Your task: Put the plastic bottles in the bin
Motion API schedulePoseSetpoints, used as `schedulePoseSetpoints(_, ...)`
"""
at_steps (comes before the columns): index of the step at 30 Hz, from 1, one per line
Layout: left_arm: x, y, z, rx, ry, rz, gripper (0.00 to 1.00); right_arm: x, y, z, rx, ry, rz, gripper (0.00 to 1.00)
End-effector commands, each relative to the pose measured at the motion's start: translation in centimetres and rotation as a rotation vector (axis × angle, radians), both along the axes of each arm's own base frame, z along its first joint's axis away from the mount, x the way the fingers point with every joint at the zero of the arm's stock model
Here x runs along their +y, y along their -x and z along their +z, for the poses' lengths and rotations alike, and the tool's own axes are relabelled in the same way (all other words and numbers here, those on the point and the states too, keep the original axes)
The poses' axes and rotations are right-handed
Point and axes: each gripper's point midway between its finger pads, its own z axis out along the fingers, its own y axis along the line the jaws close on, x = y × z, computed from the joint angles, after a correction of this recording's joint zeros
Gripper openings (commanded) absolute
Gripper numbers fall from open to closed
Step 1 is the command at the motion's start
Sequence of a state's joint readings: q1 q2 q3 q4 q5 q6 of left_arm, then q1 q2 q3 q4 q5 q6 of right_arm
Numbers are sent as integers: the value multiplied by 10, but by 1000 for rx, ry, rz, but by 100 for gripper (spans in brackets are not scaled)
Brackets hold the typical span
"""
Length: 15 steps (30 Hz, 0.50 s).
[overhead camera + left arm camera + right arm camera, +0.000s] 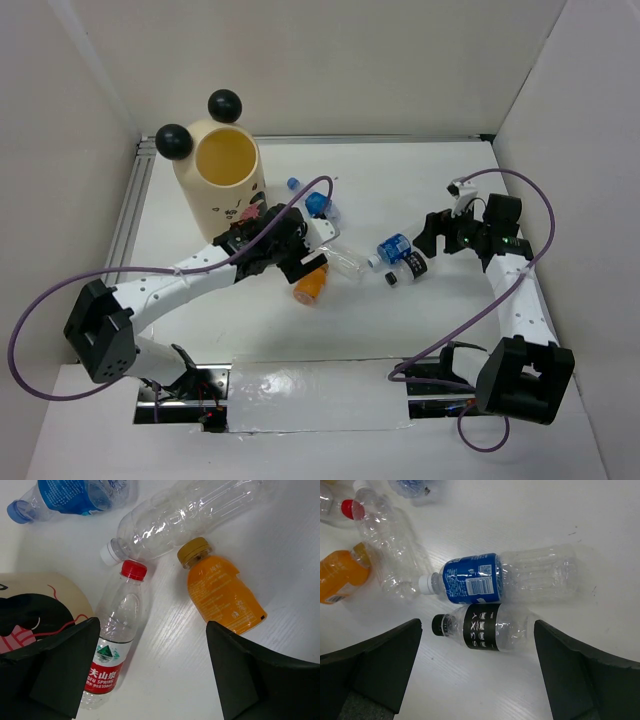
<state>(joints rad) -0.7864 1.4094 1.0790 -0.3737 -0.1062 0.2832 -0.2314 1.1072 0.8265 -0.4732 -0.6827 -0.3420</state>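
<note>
Both arms hang over the scattered bottles with nothing gripped. The left end effector (152, 627) is spread wide above the bench (400, 180), probably so its fingers can drop on either side of the red-capped bottle (117, 630), which lies under its left finger with its length crossing the line of closing. The orange bottle (222, 592) lies just inside the right finger, and a clear white-capped bottle (185, 515) is just ahead of both. The bin (45, 587) stands upright just beside that left finger, mouth up, so the carry looks short. The right end effector (477, 625) is equally spread, directly over the black-labelled bottle (490, 627), with the blue-labelled bottle (510, 577) touching it just ahead. That bottle lies end to end between the fingers, so a wrist turn seems needed. The bin is well apart from this end effector.
</note>
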Motion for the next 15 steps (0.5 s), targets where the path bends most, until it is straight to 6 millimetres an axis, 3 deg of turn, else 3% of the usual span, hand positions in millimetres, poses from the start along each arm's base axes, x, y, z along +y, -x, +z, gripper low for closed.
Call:
schedulePoseSetpoints(1,-6,-1,21,-43,78,-2,100,-5,-11,16,-71,15,-39,100)
schedulePoseSetpoints(15,-5,1,24,-45,90,4,100,3,-2,10,-79,28,45,100)
